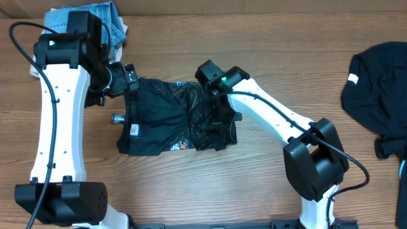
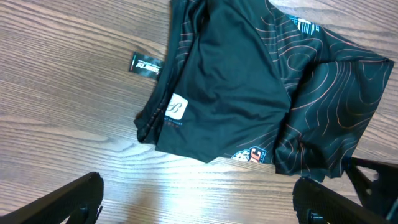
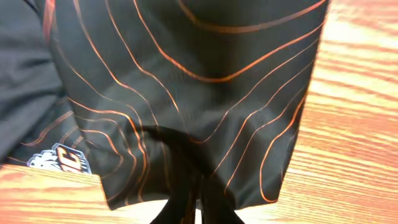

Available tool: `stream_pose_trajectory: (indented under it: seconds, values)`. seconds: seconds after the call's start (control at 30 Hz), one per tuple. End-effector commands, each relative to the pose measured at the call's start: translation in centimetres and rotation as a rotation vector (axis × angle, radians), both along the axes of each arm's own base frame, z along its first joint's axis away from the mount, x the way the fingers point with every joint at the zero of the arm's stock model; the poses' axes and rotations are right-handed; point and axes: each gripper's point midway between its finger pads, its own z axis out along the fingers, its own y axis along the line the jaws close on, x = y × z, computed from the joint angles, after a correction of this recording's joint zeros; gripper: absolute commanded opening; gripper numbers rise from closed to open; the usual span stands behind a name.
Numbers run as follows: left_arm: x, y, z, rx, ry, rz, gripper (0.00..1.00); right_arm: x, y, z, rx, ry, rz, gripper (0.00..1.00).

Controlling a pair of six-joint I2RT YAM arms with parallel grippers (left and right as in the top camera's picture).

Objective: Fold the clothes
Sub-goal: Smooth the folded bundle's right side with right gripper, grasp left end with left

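Observation:
The clothes [image 1: 168, 121] are a black jersey with fine orange contour lines, lying partly folded and rumpled at the table's middle. In the left wrist view the jersey [image 2: 249, 81] shows a white label and a logo at its near hem. My left gripper [image 1: 130, 79] hovers at the jersey's upper left corner, its jaws wide open over bare wood [image 2: 199, 199] with nothing between them. My right gripper [image 1: 224, 117] is over the jersey's right part, shut, with its fingertips [image 3: 199, 186] pinching the patterned fabric [image 3: 205, 81] near its edge.
A blue cloth [image 1: 114, 22] lies at the back left behind the left arm. Another black garment [image 1: 378, 83] is heaped at the right edge. A small black tag [image 2: 146, 64] lies on the wood just left of the jersey.

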Motion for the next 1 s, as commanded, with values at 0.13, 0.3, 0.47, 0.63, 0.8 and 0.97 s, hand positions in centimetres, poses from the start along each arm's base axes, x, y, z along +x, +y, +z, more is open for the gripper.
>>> stream_pose_trajectory:
  seconds: [0.13,0.3,0.47,0.63,0.8,0.97]
  values:
    - [-0.2,0.1,0.5,0.009,-0.008,0.003,1.00,-2.5,1.6,-1.7,0.111,0.101,0.025,0.07]
    - [-0.6,0.1,0.5,0.009,0.008,0.003,1.00,-6.0,2.4,-3.8,0.192,0.232,0.032,0.04]
    - [-0.6,0.1,0.4,0.010,0.009,0.002,1.00,-6.9,1.3,-1.5,0.155,0.268,0.015,0.04]
    - [-0.7,0.1,0.3,0.010,0.015,-0.005,1.00,-1.4,0.6,4.7,0.188,0.014,-0.013,0.30]
    - [-1.5,0.1,-1.8,0.011,0.075,-0.008,1.00,1.7,-1.3,6.2,0.215,-0.050,-0.065,0.95]
    - [-1.9,0.0,-6.5,-0.004,0.136,0.024,1.00,2.7,-3.2,6.1,0.209,-0.052,-0.095,1.00]
